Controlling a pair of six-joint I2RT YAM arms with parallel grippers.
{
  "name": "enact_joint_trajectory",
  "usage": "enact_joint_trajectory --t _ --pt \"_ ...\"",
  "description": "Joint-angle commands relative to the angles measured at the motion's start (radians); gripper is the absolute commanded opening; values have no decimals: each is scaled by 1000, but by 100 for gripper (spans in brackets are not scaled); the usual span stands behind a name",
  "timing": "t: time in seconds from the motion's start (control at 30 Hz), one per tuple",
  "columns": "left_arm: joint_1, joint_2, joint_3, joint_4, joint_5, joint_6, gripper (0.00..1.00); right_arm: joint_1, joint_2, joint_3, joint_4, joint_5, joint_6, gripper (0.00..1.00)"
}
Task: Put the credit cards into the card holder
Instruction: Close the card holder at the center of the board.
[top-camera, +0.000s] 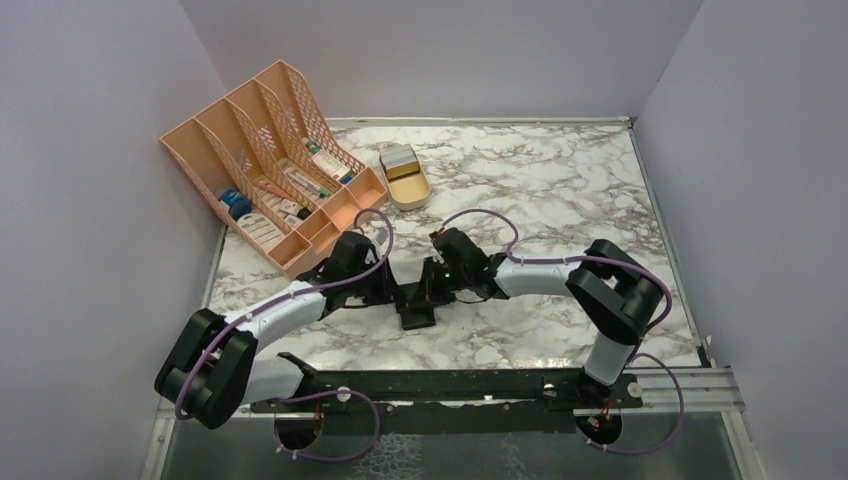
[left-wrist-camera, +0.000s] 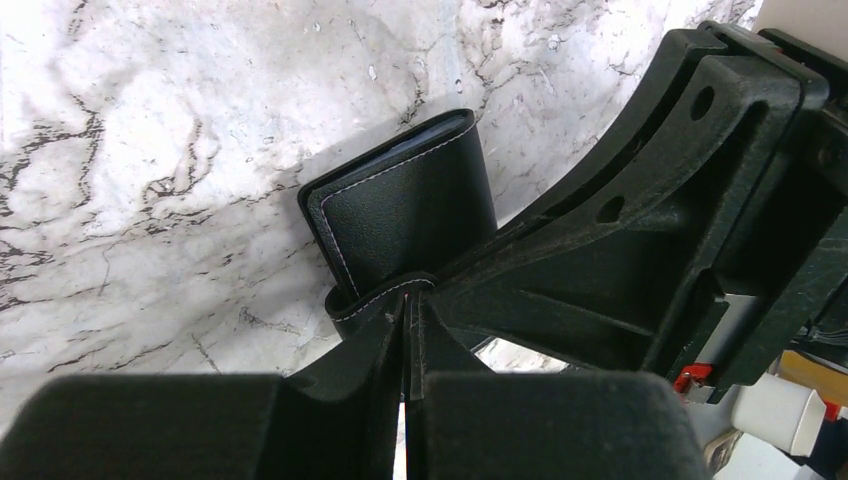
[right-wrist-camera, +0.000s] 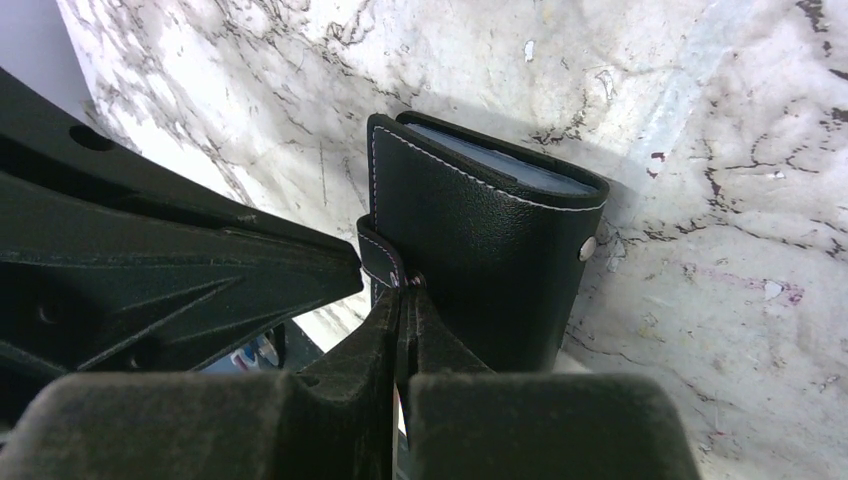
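One card holder (right-wrist-camera: 480, 240), two claws (left-wrist-camera: 407, 305) (right-wrist-camera: 405, 292) — both pinching

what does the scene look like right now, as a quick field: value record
card holder: black, folded, held between both grippers
left gripper: shut on the holder's stitched strap
right gripper: shut on the same strap, from the opposite side
credit cards: stacked in the tan tin
surface: marble table
background: peach file organiser and tan tin, far left
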Motion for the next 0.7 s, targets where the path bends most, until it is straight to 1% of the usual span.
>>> enact_joint_trajectory --t 0.0,0.1,0.27,0.4,0.5,0.67 --pt "-6 27 -1 33 8 -2 7 -20 44 -72 -93 38 -26 1" --pt "-7 46 4 33 -26 7 8 -23 29 -56 -87 32 -51 1" --pt "-7 104 35 19 -64 31 9 -23 11 -13 -120 13 -69 1" --pt "-7 129 26 16 -86 40 8 -23 5 2 -132 -14 -79 1" --pt "-8 131 16 15 -94 45 8 -23 2 27 -155 -6 -88 13" --pt "-7 132 10 16 -96 47 9 -23 4 55 -166 -12 -95 19"
